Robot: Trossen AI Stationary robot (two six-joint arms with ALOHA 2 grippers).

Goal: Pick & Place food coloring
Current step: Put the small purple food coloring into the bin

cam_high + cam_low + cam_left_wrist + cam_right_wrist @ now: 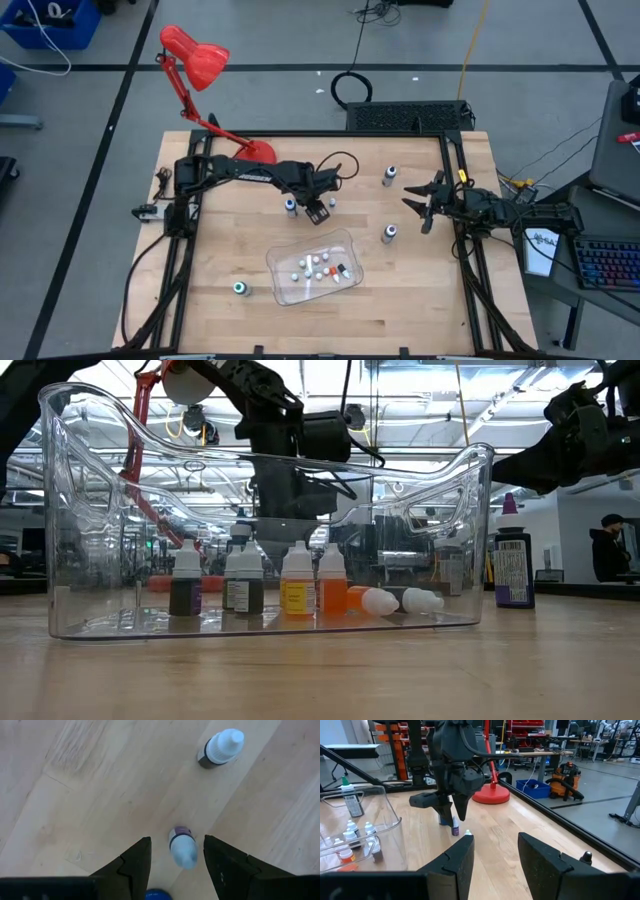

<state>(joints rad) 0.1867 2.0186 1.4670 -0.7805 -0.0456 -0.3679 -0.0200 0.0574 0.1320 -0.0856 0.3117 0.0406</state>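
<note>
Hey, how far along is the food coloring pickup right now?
Partly done. Several bottles already sit in the clear tray. In hand: the left gripper is open around a purple-bodied bottle on the table, not yet closed on it. Left: that one, the teal bottle, two bottles near the idle, open right gripper, and two more bottles beside the left gripper.

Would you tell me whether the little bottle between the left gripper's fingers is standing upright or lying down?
Upright. The bottle stands cap up on the table between the open left gripper fingers, not yet gripped.
</note>
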